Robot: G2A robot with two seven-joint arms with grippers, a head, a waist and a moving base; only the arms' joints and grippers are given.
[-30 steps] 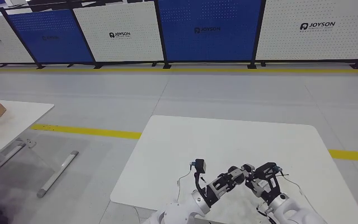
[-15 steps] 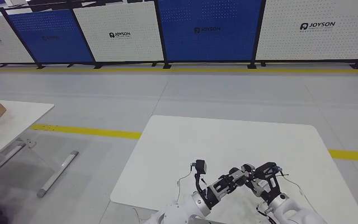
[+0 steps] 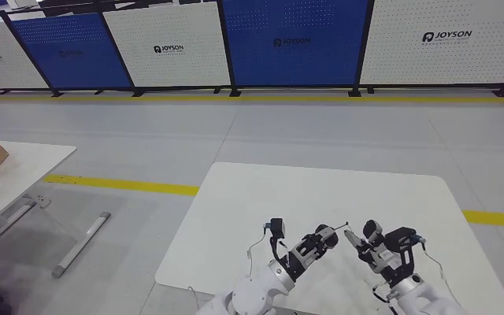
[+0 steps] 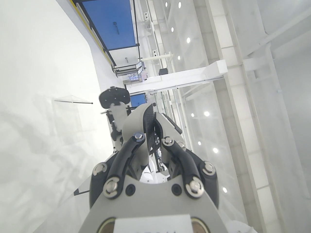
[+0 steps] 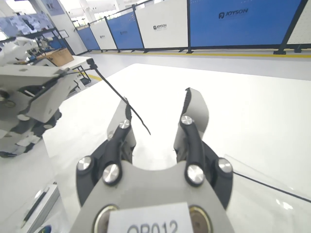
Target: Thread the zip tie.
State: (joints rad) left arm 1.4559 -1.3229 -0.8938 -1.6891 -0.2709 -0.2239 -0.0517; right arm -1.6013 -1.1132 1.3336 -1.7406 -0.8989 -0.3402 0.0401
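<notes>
The left end effector [image 3: 324, 236] hangs above the near part of the white desk [image 3: 331, 189], with its fingers [image 4: 148, 120] pressed together on one end of the black zip tie [image 5: 111, 86]. In the right wrist view the tie leaves that end effector as a thin strand and reaches its square head [image 5: 91, 63]. From the head, the strap slopes down toward the right end effector [image 5: 156, 98].

The right end effector is beside the left one over the same part of the desk, with its jaws spread wide and nothing between them but the strap's loose tip. The strap crosses the tip of one finger [image 5: 117, 118]; whether it touches that finger cannot be told.

A clear plastic sleeve [image 5: 262, 177] with a thin black strip along it lies flat on the desk near the right arm. Blue and white barrier panels [image 3: 295, 39] line the far side of the floor.
</notes>
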